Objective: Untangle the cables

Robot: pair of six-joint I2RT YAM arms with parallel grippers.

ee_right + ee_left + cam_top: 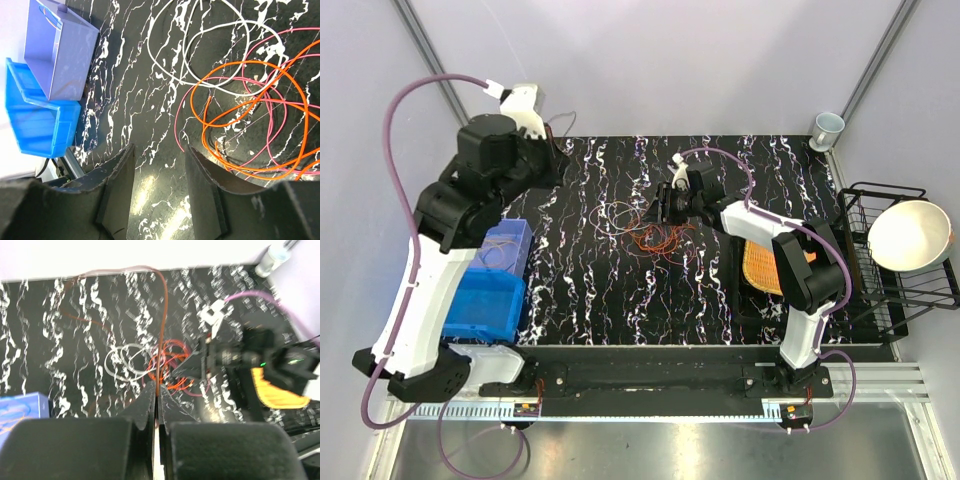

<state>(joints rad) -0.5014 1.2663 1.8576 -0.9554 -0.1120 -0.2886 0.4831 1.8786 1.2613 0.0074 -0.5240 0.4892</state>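
Note:
The cables (pixel 650 230) lie in a loose tangle in the middle of the black marbled table (pixel 590 290). In the right wrist view I see white loops (pixel 200 50), orange loops (pixel 250 100) and pink wire (pixel 280 130). My left gripper (pixel 157 386) is shut on a thin red-brown cable (pixel 164 315) that rises from its jaws and arcs away to the left; in the top view it sits at the table's far left (pixel 558 152). My right gripper (pixel 159 150) stands open just beside the tangle, with bare table between its fingers; from above it hovers at the tangle's far edge (pixel 665 207).
A blue bin (pixel 485 300) and a lilac bin (pixel 505 245) stand at the table's left edge. On the right sit an orange mat (pixel 762 265), a black wire rack (pixel 865 290) holding a pale bowl (pixel 910 235), and a cup (pixel 828 127) at the far corner.

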